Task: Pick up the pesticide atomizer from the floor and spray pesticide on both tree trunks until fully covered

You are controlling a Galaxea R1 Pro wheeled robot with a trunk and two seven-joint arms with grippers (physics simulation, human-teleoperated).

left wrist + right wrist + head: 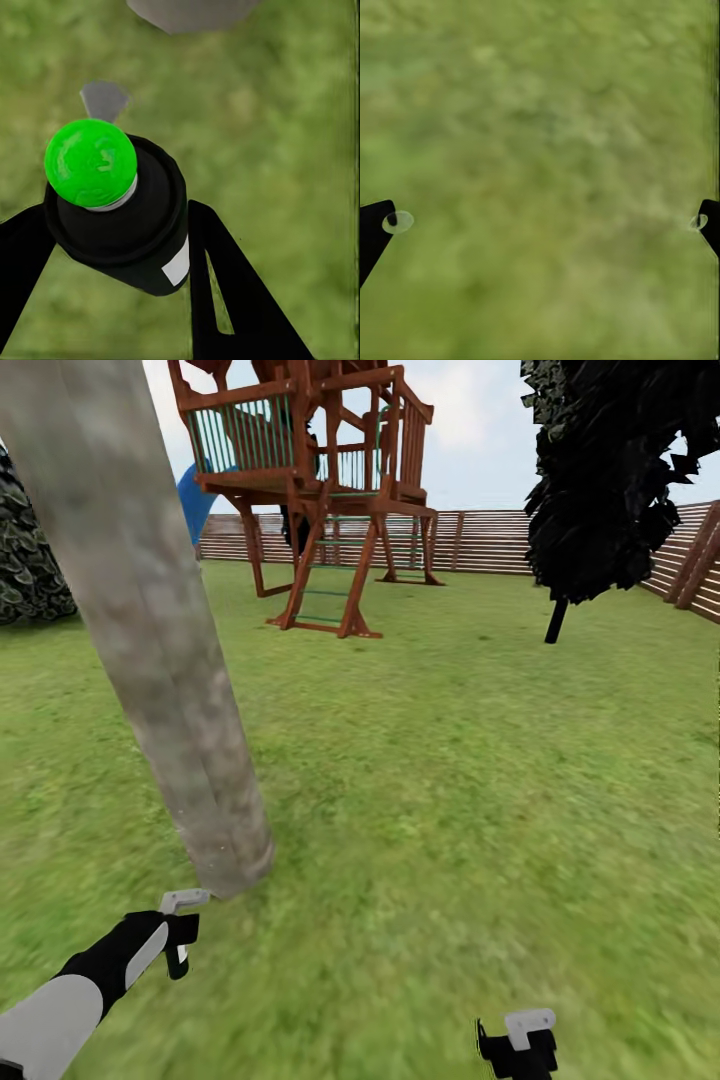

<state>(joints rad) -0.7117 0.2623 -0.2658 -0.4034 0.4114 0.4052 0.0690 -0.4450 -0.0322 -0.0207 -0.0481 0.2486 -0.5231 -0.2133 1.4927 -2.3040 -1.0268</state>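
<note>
The pesticide atomizer (120, 217) is a black can with a round green top, and my left gripper (120, 225) is shut on its body, one black finger on each side. In the head view that gripper (176, 938) hangs low over the grass, just in front of the base of a thick grey-brown tree trunk (150, 630) that leans up to the left. The trunk's foot (187, 11) also appears beyond the can. A few tiny pesticide specks show low on the bark. My right gripper (520, 1045) is open over bare lawn, its fingertips (379, 225) spread far apart.
A red-brown wooden play tower (320, 490) with a blue slide stands mid-lawn ahead. A black conifer (610, 480) rises at the right and a dark bush (30, 560) sits at the left. A slatted fence (500, 540) closes the back. Open grass lies between.
</note>
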